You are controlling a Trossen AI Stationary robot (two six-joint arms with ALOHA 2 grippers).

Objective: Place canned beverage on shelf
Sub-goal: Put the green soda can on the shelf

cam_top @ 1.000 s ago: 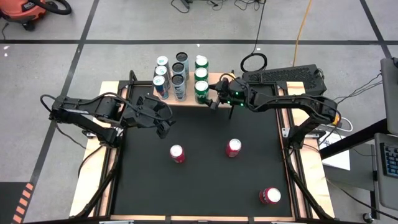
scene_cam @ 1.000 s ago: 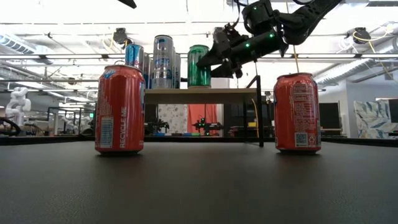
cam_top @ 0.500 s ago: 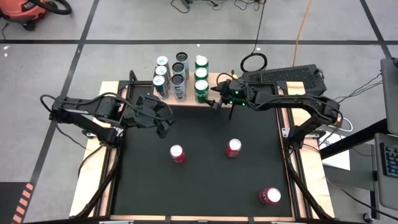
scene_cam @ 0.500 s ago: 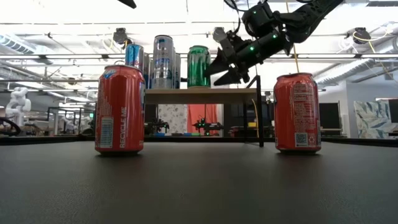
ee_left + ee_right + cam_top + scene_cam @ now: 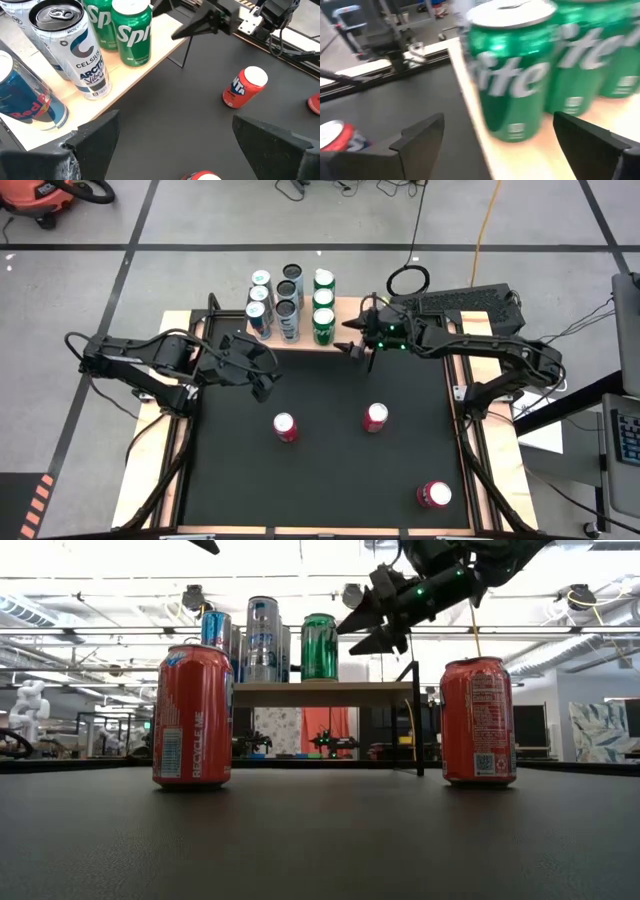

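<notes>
Nine cans stand on the shelf [image 5: 300, 330], a light-wood board on thin black legs at the 12 o'clock edge of the black table [image 5: 320, 470]. They form three rows running toward 12 o'clock: blue-and-silver cans [image 5: 259, 308] at the 9 o'clock side, silver cans [image 5: 288, 300] in the middle, green cans [image 5: 323, 305] at the 3 o'clock side. The nearest green can [image 5: 324, 326] stands upright at the shelf's front edge; the 3 o'clock end of the board beside it is bare.

The right gripper [image 5: 353, 348] hangs just beside that green can, at its 3 o'clock side, apart from it and raised above the shelf top in the low view. Its fingers [image 5: 362, 618] are spread wide and carry nothing.

The left gripper [image 5: 262, 383] hovers over the table at about 7 o'clock from the shelf, its fingers [image 5: 95, 137] also spread wide and empty.

Three red cans stand upright on the table: one [image 5: 285, 426] near the centre, one [image 5: 375, 417] at its 3 o'clock side, and a third [image 5: 434, 495] well apart toward the 5 o'clock corner.
</notes>
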